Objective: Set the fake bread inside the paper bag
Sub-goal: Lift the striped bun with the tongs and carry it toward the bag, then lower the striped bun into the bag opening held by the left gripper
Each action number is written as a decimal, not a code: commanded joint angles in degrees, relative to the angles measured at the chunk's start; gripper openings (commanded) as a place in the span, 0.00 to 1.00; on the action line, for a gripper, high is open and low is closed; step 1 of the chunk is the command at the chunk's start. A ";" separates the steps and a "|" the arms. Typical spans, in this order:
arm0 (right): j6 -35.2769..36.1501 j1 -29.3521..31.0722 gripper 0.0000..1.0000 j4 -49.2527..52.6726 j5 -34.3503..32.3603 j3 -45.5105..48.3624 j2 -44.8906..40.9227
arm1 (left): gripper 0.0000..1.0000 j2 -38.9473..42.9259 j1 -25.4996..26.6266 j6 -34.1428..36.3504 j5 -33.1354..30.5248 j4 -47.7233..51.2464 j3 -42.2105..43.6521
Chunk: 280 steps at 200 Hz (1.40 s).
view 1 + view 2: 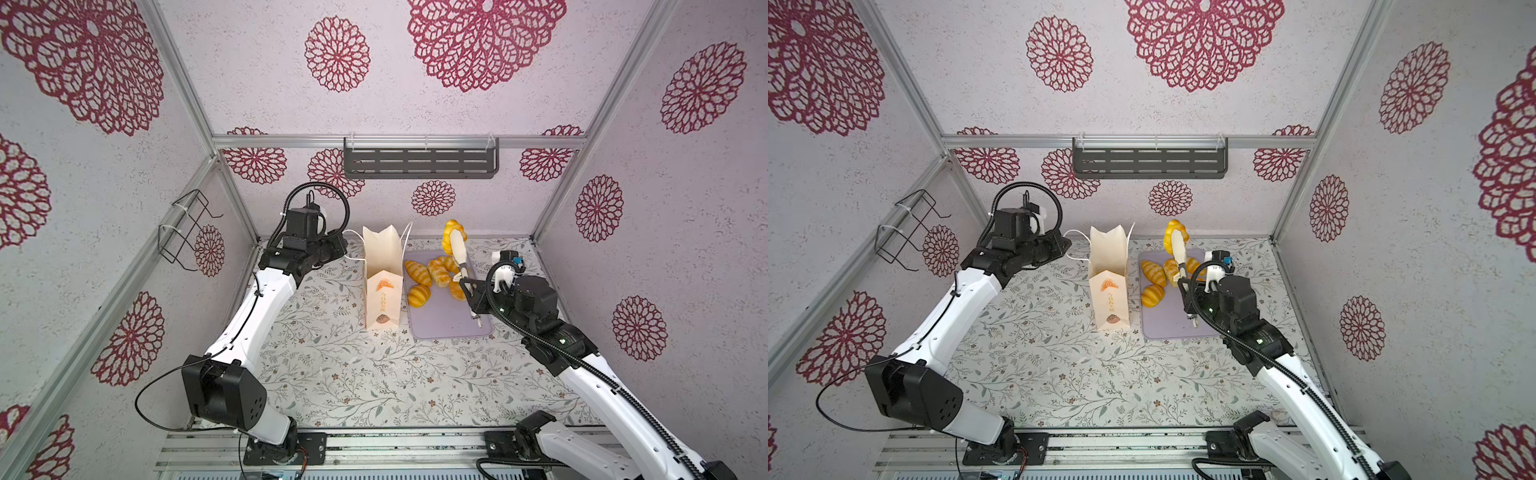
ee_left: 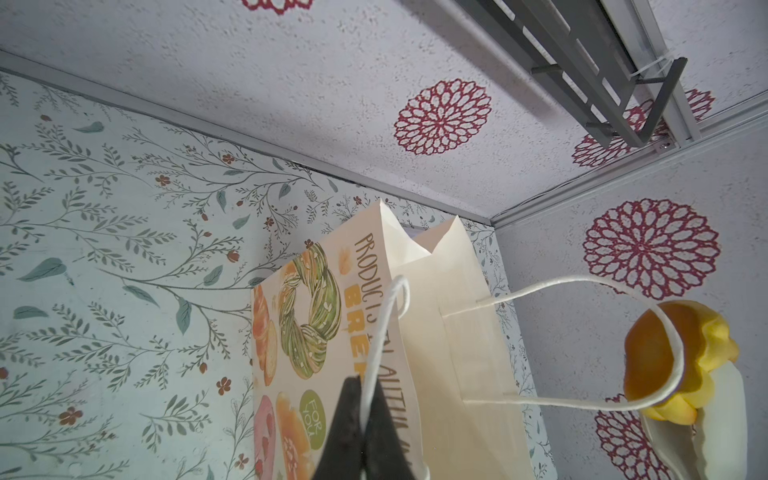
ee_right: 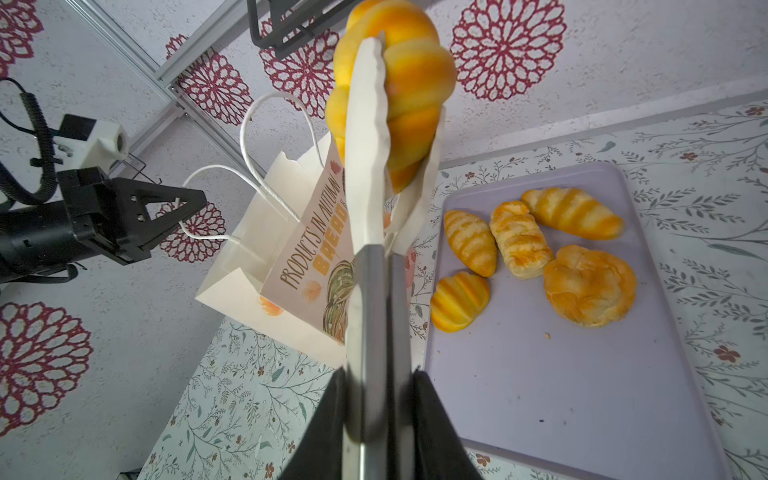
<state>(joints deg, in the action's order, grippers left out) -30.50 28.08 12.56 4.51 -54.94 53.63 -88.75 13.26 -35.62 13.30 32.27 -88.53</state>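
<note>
The cream paper bag (image 1: 384, 282) (image 1: 1108, 286) stands upright with its mouth open, left of the lilac tray (image 1: 440, 320). My left gripper (image 1: 343, 245) (image 2: 365, 382) is shut on the bag's white cord handle (image 2: 386, 316) and holds it out to the left. My right gripper (image 1: 467, 286) (image 3: 380, 374) is shut on the metal handles of white-tipped tongs (image 3: 368, 166). The tongs pinch one striped golden fake bread (image 1: 453, 232) (image 3: 399, 83), raised to the right of the bag's mouth. Several more fake breads (image 1: 417, 272) (image 3: 519, 241) lie on the tray.
A dark slotted shelf (image 1: 419, 162) hangs on the back wall. A black wire rack (image 1: 187, 228) is fixed to the left wall. The bag's second cord handle (image 2: 582, 291) loops out towards the held bread. Flower-patterned tabletop (image 1: 353, 374) stretches in front of bag and tray.
</note>
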 commanded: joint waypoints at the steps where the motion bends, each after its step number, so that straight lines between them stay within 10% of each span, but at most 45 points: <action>1: 1.26 1.11 0.00 -7.11 1.07 -3.83 0.40 | 0.00 0.37 0.19 1.01 -0.65 -0.19 -0.15; 105: 3.83 14.37 0.00 -10.87 -4.55 -9.65 6.47 | 0.00 0.50 0.19 0.92 -0.29 -0.19 -0.24; 280: 8.68 20.43 0.00 0.94 -9.61 -20.55 18.83 | 0.00 0.39 0.17 0.99 -0.91 -0.11 -0.15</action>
<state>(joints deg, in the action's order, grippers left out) -23.46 48.18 14.28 -2.98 -72.66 72.10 -88.75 13.26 -35.55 12.71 32.27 -88.53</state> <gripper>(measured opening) 0.248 0.047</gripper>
